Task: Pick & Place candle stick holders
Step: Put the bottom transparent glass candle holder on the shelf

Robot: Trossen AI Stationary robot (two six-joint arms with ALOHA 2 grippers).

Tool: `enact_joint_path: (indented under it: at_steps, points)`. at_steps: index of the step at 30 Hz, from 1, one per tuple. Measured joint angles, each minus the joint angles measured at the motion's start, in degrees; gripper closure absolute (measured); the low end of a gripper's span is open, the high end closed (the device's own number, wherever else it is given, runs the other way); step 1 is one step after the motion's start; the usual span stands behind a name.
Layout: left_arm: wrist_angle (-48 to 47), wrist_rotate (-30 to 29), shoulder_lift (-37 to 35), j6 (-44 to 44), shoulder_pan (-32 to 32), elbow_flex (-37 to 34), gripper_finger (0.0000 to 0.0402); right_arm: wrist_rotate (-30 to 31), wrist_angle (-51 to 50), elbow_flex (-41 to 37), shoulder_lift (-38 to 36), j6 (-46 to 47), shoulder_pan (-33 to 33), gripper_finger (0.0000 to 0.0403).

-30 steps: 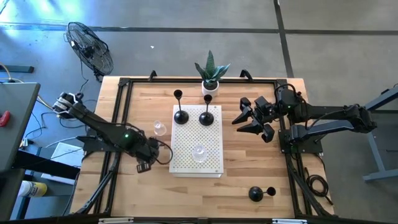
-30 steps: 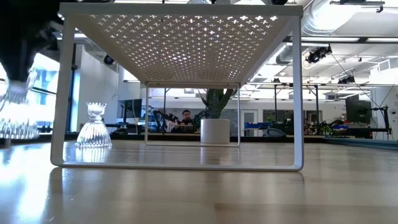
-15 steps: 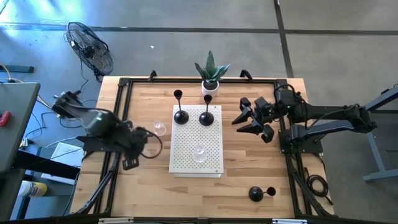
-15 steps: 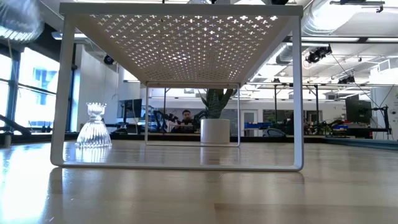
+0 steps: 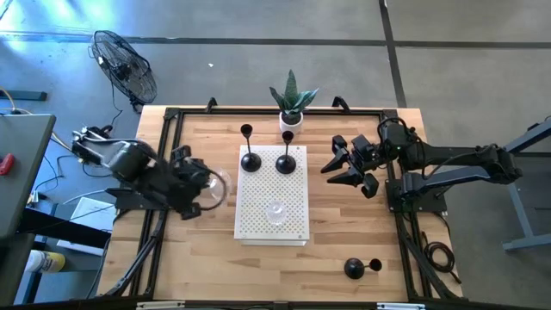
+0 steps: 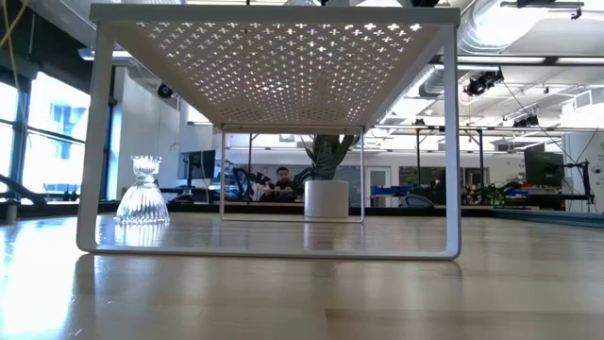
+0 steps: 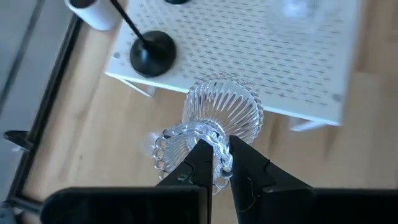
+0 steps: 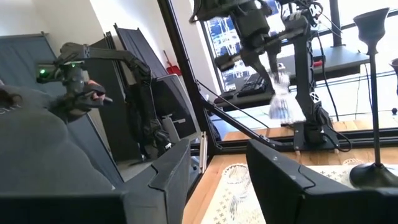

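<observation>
My left gripper (image 7: pixel 215 163) carries a clear glass holder (image 7: pixel 214 127) above the table, just left of the white perforated stand (image 5: pixel 273 211); its fingers are pinched tight on the beaded waist of the glass, with the ribbed bell pointing away from the wrist. From overhead, the glass shows as a pale ring at the gripper's tip (image 5: pixel 213 186), off the wood and near the stand's left edge.

To place it well, I judge I should bring it in over a bare patch of the stand, clear of the two black holders (image 5: pixel 250 161) at the far end and the glass one (image 5: pixel 275 210) already in the middle, turn it upright so the wide end faces down, and lower slowly before letting go, since ribbed glass will likely slip or tip.

Another glass holder (image 6: pixel 142 193) stands on the table left of the stand, and a third black holder (image 5: pixel 355 268) stands upright at the near right. My right gripper (image 5: pixel 349 170) waits right of the stand with fingers spread, holding nothing.
</observation>
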Motion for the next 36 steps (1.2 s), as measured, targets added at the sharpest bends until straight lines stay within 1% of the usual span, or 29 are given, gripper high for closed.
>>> enact_joint_path:
  at_steps: [3, 8, 11, 19, 22, 25, 29, 36]
  points:
    - [0.9, 1.9, 2.8, 2.4, 3.1, 0.0, 0.0379, 0.1, 0.0, 0.0, 0.0, 0.0, 0.0, 0.0255]
    - [1.8, 8.2, 7.3, 11.6, 8.1, 0.8, 0.0379, 0.2, 0.4, 0.0, 0.0, 0.0, 0.0, 0.0258]
    - [1.3, 9.3, 9.1, 16.2, 10.3, 4.4, 0.0379, 0.2, 0.4, 0.0, 0.0, 0.1, 0.0, 0.0258]
    - [1.4, 9.3, 14.2, 25.8, 12.2, 15.7, 0.0379, 0.2, 0.0, 0.0, 0.0, 0.0, 0.0, 0.0258]
    - [0.2, 11.7, 16.7, 29.5, 13.6, 18.1, 0.0379, 0.2, 0.0, 0.0, 0.0, 0.0, 0.0, 0.0258]
    - [0.1, 14.9, 19.1, 33.1, 15.2, 19.2, 0.0379, 0.2, 0.0, 0.0, 0.0, 0.0, 0.0, 0.0258]
    - [0.1, 18.1, 20.3, 37.3, 16.7, 19.9, 0.0379, 0.2, 0.0, 0.0, 0.0, 0.0, 0.0, 0.0258]
    - [1.2, 18.4, 20.4, 41.6, 17.5, 20.0, 0.0379, 0.2, -0.2, 0.0, 0.0, 0.0, 0.0, 0.0258]
